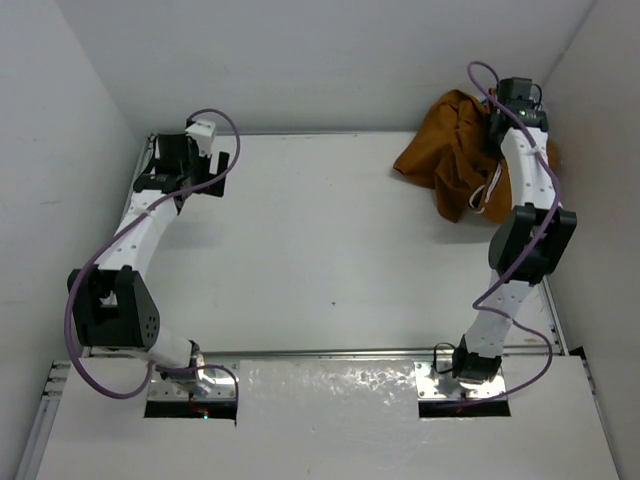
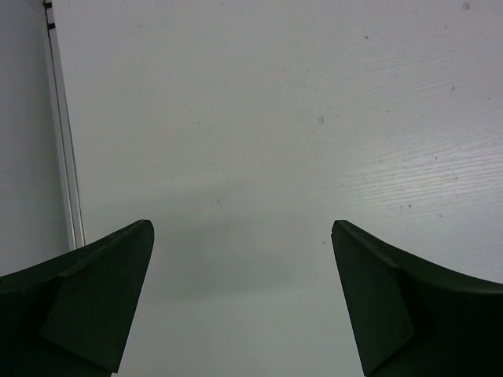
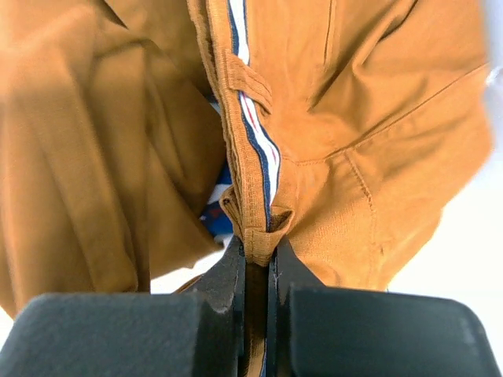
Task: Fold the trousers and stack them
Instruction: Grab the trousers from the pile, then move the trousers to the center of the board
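Mustard-brown cloth trousers (image 3: pixel 369 110) are hanging in a crumpled bunch from the right gripper (image 3: pixel 258 253). Its black fingers are pressing together on a narrow fold of the waistband edge, just below the blue, red and white striped trim (image 3: pixel 255 149). From overhead, the cloth is hanging from that gripper over the far right corner of the white bench (image 1: pixel 320 250). The left gripper (image 2: pixel 242 229) is hovering with its fingers wide apart and nothing between them. Only bare bench is showing below it, and it is well apart from the cloth.

The pinch is catching only a thin edge, so a quick lift or pull is likely to let the cloth slip free as the weight of the bunched legs drags on it. How many layers the fingers are trapping cannot be told. If a second layer is caught, the garment is probably going to hang twisted instead of opening out. With the other gripper so far off, a one-sided pull is also risking carrying the cloth along in a lump.
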You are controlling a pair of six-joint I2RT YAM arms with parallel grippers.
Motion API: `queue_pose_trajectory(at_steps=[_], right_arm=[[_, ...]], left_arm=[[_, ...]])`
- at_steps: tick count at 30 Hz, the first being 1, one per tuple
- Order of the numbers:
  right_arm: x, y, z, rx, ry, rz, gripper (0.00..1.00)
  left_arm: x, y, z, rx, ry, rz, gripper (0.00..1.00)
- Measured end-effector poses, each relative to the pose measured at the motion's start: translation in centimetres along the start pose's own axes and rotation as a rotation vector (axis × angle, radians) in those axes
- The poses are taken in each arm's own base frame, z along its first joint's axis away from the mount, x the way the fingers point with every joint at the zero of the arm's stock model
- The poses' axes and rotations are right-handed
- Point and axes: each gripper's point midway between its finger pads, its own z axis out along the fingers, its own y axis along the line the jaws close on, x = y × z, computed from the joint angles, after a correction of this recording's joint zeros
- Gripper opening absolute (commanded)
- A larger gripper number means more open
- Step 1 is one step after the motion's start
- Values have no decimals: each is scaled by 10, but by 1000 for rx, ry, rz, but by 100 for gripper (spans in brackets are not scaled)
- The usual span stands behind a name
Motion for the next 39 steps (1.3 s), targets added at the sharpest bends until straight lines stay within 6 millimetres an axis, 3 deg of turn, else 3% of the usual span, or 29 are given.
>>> queue_pose_trajectory(at_steps=[4, 7, 8, 10, 11, 13, 14, 15, 16, 18, 20, 22, 26, 28, 29, 30, 32, 33, 34, 36, 37, 38, 39], right_arm=[[-30, 7, -45, -91, -119, 43, 0], [-69, 44, -104, -224, -288, 17, 0], [-85, 73, -135, -298, -373, -21, 0], [-109, 151, -212, -482, -559, -119, 0], [-112, 199, -260, -611, -657, -173, 0], [-97, 287, -362, -901, -823, -268, 0], [-90, 313, -404, -1029, -898, -296, 0], [-64, 344, -448, -1159, -924, -340, 0], [-46, 361, -479, -1271, -948, -363, 0], [-28, 370, -505, -1367, -968, -371, 0], [-21, 363, -486, -1329, -949, -352, 0], [-13, 353, -440, -1211, -890, -327, 0], [22, 328, -317, -960, -650, -276, 0], [53, 308, -245, -847, -489, -241, 9], [75, 294, -209, -787, -399, -229, 44], [94, 276, -177, -723, -313, -205, 67], [131, 237, -128, -612, -149, -157, 95], [142, 217, -111, -564, -80, -124, 99], [148, 201, -97, -520, -30, -97, 99], [152, 171, -74, -429, 39, -62, 86], [153, 163, -68, -395, 60, -67, 69], [151, 160, -66, -381, 67, -85, 46], [147, 164, -67, -384, 58, -115, 6]], left_arm=[[-5, 0, -3, 3, -10, -11, 94], [-11, -2, -5, 18, -21, -35, 94], [-13, 2, -6, 25, -21, -57, 94], [-22, 8, -7, 51, -32, -109, 93], [-27, 17, -7, 55, -41, -146, 93], [-33, 45, -7, 25, -58, -215, 93], [-34, 59, -8, 2, -64, -245, 93], [-35, 70, -10, -17, -68, -265, 93], [-33, 83, -12, -42, -70, -287, 94], [-31, 104, -18, -81, -73, -325, 94], [-32, 118, -24, -108, -82, -348, 94], [-33, 132, -31, -135, -93, -364, 94], [-34, 151, -45, -176, -107, -341, 94], [-35, 154, -54, -188, -110, -300, 93], [-35, 155, -58, -191, -111, -275, 93], [-35, 154, -62, -189, -109, -250, 92], [-33, 150, -69, -172, -96, -195, 92], [-30, 147, -72, -158, -84, -169, 92], [-27, 145, -72, -149, -72, -148, 91], [-13, 141, -70, -129, -28, -114, 87], [-3, 137, -66, -117, 3, -104, 86], [9, 134, -61, -101, 42, -98, 85], [22, 131, -55, -86, 81, -96, 83]])
